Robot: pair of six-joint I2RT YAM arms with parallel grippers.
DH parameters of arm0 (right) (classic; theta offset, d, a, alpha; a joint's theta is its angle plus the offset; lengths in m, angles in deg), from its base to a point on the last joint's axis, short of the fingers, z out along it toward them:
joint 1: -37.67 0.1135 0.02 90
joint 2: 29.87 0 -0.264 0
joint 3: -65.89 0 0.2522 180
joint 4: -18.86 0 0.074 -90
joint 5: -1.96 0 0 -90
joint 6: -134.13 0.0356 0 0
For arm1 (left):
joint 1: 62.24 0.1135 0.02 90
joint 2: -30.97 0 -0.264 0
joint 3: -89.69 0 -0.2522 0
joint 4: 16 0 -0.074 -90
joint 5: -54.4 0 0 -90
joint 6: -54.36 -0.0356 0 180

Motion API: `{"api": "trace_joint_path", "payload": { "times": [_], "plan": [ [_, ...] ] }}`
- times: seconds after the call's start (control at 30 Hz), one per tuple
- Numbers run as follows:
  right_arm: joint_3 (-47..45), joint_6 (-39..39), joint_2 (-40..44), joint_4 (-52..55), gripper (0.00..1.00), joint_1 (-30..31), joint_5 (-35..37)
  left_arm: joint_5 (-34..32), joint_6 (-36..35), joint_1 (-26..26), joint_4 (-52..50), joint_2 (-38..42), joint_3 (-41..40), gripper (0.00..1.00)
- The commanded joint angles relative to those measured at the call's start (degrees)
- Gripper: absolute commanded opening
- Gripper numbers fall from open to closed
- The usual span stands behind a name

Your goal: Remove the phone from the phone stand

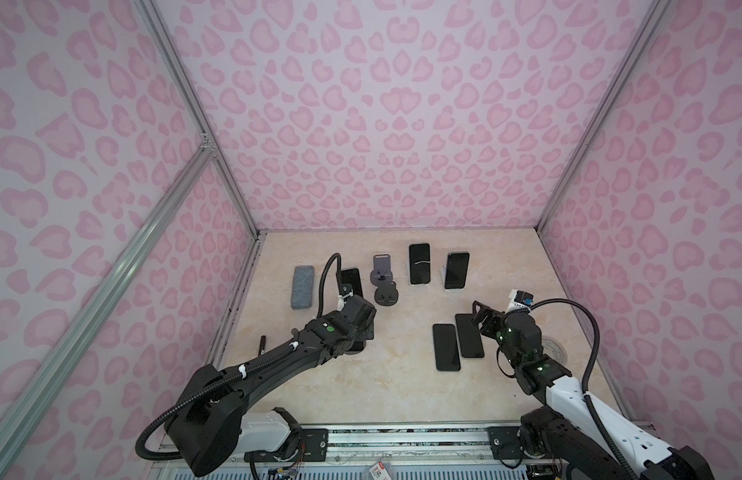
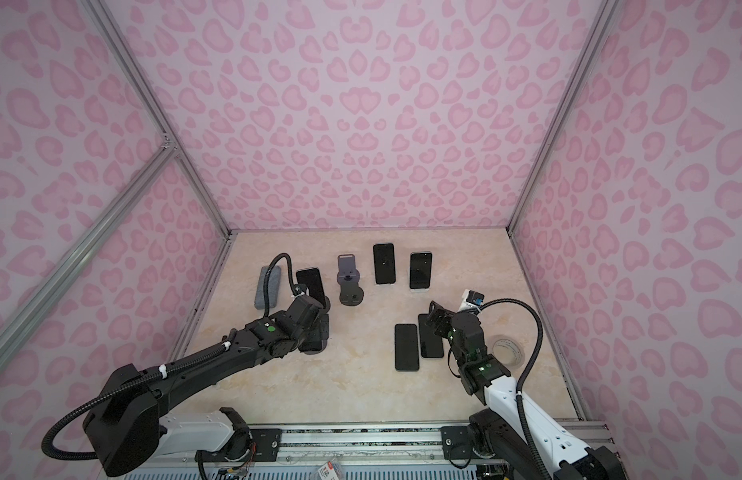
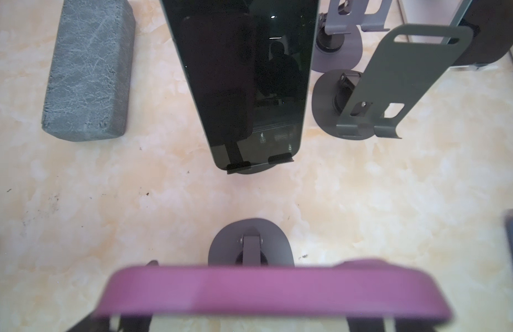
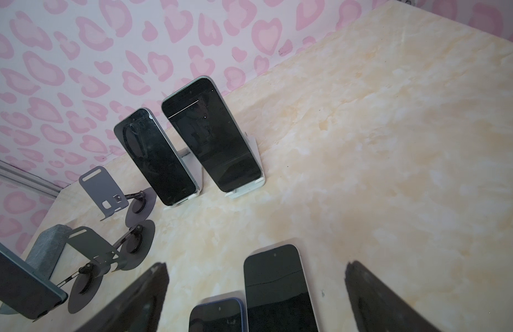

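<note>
A phone in a purple case (image 3: 264, 290) leans on a grey round-based phone stand (image 3: 251, 244) at the front left. In both top views it shows only as a dark shape (image 1: 354, 345) (image 2: 315, 345) under my left wrist. My left gripper (image 3: 249, 322) (image 1: 363, 328) hangs over the phone's top edge. Its dark fingers (image 3: 106, 324) stand wide apart behind the blurred purple edge, and no contact shows. My right gripper (image 4: 256, 270) (image 1: 481, 316) is open and empty above two phones lying flat (image 1: 446, 347) (image 1: 469, 336).
A dark phone on a stand (image 3: 243, 86) (image 1: 352, 280) is just behind. Two more phones lean on white stands (image 1: 419, 264) (image 1: 456, 270) at the back. Two empty stands (image 1: 382, 270) (image 1: 386, 297) are mid-table. A grey block (image 1: 302, 287) lies left and a tape roll (image 1: 552, 349) right.
</note>
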Motion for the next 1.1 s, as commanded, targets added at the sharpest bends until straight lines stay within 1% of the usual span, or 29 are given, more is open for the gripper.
{"api": "trace_joint_path", "payload": {
  "times": [0.0, 0.23, 0.7, 0.8, 0.93, 1.07],
  "plan": [
    [0.27, -0.15, 0.01, -1.16, 0.98, 0.07, 1.16, -0.73, 0.52, 0.06, 2.24, -0.49, -0.11, 0.95],
    [0.17, -0.31, 0.79, -0.85, 0.98, 0.19, 1.69, 0.12, -0.18, 0.07, 2.68, -0.09, 0.12, 0.87],
    [0.20, -0.44, 1.00, -0.77, 0.98, 0.43, 1.82, 0.03, -0.86, 0.06, 1.81, 2.18, -0.11, 0.75],
    [0.23, -0.41, 1.04, -0.80, 0.98, 0.39, 1.80, 0.22, -1.23, 0.06, 1.53, 2.36, 0.03, 0.70],
    [0.17, -0.47, 0.89, -0.84, 0.98, 0.49, 1.84, 0.28, -1.32, -0.01, 0.82, 3.09, 0.22, 0.68],
    [0.21, -0.41, 0.91, -0.81, 0.98, 0.56, 1.80, 0.45, -2.14, -0.09, -1.02, 5.50, 1.60, 0.66]
  ]
}}
